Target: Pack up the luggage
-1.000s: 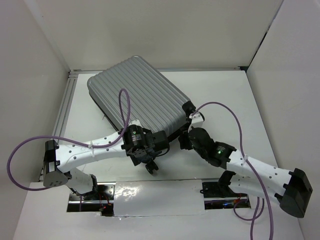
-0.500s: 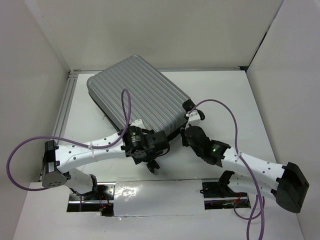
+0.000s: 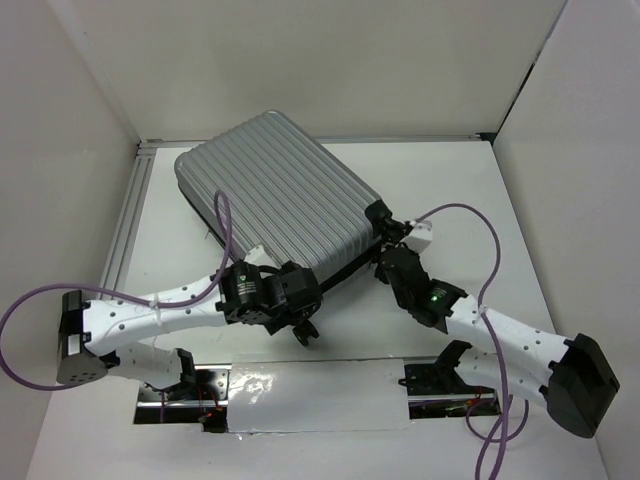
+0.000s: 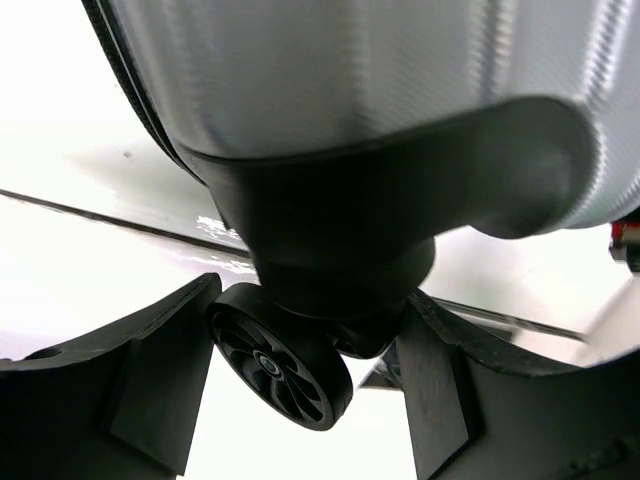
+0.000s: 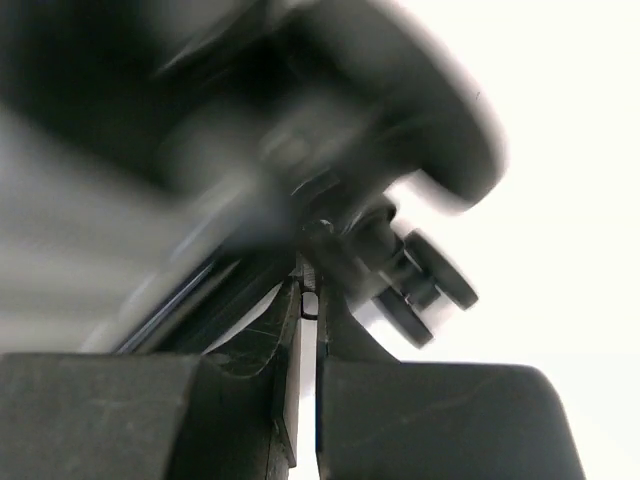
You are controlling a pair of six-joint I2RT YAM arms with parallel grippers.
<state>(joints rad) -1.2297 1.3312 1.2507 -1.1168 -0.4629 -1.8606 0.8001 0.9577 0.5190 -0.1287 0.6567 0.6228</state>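
Here the luggage (image 3: 275,195) is lying closed, ribbed shell up, on the table (image 3: 460,180). The left end effector (image 4: 310,320) is standing wide open, with a black wheel (image 4: 280,365) sitting between its fingers. The right end effector (image 5: 308,290) is closing to a thin slit, with another luggage corner just ahead of its tips. I cannot tell whether it is pinching anything.

White bench (image 3: 470,190), and the luggage (image 3: 275,195) lies flat on it, closed, ribbed shell up, angled from the far-left corner toward the middle.
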